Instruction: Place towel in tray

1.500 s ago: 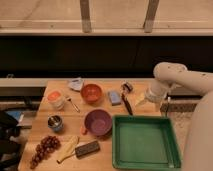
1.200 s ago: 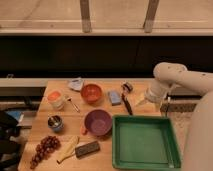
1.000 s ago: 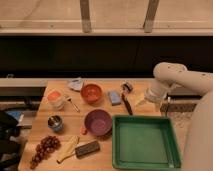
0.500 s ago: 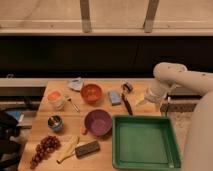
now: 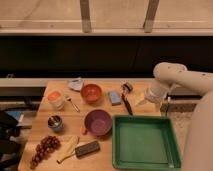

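The towel [image 5: 76,83] is seen lying crumpled on the far left part of the wooden table [image 5: 45,114], close to the back edge and just beside the orange bowl [image 5: 91,93]. Nothing is laid on it and nothing grips it. The tray [image 5: 145,161] is set at the near right corner of the table, well apart from the towel, with its flat green bottom bare.

The white arm [image 5: 172,76] is brought in from the right side. Its thick upper link is held roughly level above the table's right edge, and from a rounded elbow the forearm is angled down and to the left. The gripper [image 5: 141,101] is held at the end of that forearm, just behind the tray's far rim and near a black-handled utensil [image 5: 128,101]. Its fingers are spread wide, and nothing is seen held between them. Whether the table is touched cannot be told.

Between gripper and towel, a blue-grey block [image 5: 115,97] is placed just right of the orange bowl. A purple bowl [image 5: 97,122] is set just left of the tray. Further left, an orange-topped cup [image 5: 55,99], a spoon [image 5: 73,104] and a small metal can [image 5: 55,123] are found. Grapes [image 5: 43,149], a banana [image 5: 68,149] and a dark block [image 5: 87,148] are laid along the near edge.
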Controlling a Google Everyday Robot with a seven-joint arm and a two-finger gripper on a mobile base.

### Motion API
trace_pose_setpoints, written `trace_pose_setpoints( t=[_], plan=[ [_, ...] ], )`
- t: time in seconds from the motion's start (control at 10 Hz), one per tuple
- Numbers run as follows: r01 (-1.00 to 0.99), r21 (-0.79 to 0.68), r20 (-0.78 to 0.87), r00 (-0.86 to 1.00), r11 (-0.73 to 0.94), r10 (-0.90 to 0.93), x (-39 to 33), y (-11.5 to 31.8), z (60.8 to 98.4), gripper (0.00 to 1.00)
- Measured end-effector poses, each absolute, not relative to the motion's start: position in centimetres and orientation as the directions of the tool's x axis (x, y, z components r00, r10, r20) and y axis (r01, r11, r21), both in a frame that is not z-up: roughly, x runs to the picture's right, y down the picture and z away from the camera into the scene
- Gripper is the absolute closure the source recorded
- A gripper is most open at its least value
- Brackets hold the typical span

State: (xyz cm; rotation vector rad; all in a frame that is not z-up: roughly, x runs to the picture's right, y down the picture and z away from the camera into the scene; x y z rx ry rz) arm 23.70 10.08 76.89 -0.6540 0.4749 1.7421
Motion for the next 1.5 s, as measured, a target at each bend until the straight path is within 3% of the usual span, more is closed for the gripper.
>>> trace_pose_setpoints(
  t=[0.7,1.0,1.5],
  plan=[
    [-0.966,-0.020,-0.639,-0.185,-0.257,0.747,23.7,9.9,76.8,0.27],
    [-0.970,-0.056,-0.531,-0.170,-0.235,0.830,22.6,6.8,76.3,0.27],
    [-0.976,-0.199,-0.394,0.000,-0.085,0.919,12.1,0.5,78.4,0.27]
  ],
)
